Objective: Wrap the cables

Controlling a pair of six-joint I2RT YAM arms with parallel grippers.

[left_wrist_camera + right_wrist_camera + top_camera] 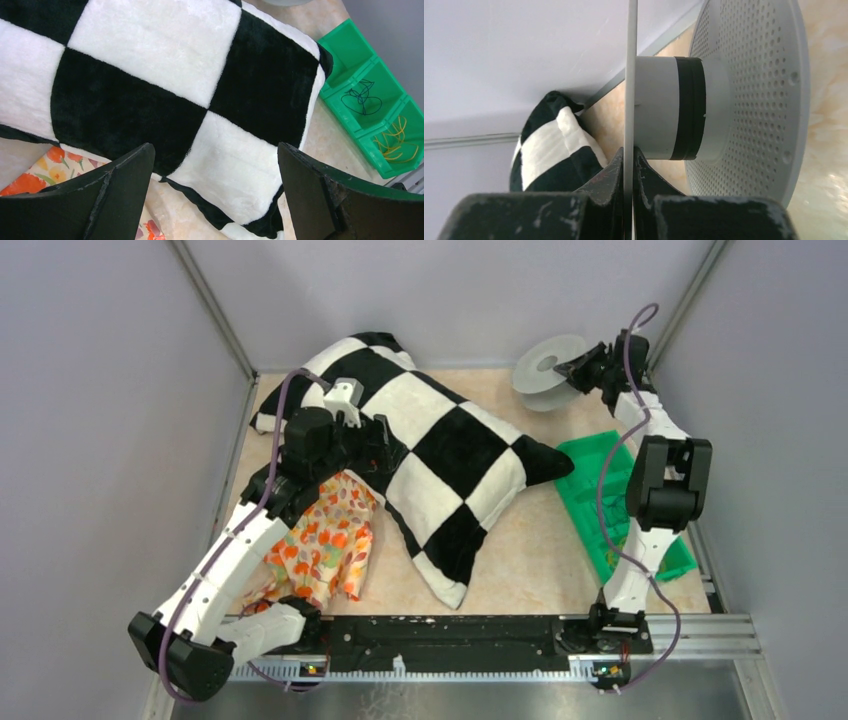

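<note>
- The right gripper (pixel 628 155) is clamped on the thin near flange of the spool (pixel 664 107), at the table's far right corner; since the grip is only at the rim, the spool is best moved slowly so it does not slip
- The left gripper (pixel 214 150) hangs wide open and empty above the checkered pillow (pixel 150 65)
- The cables (pixel 361 100) lie as 1 dark tangle in the middle compartment of the green bin (pixel 345 45), and 1 yellow tangle next to it
- The left arm should pinch 1 free end rather than the knot, then feed it to the hub
</note>
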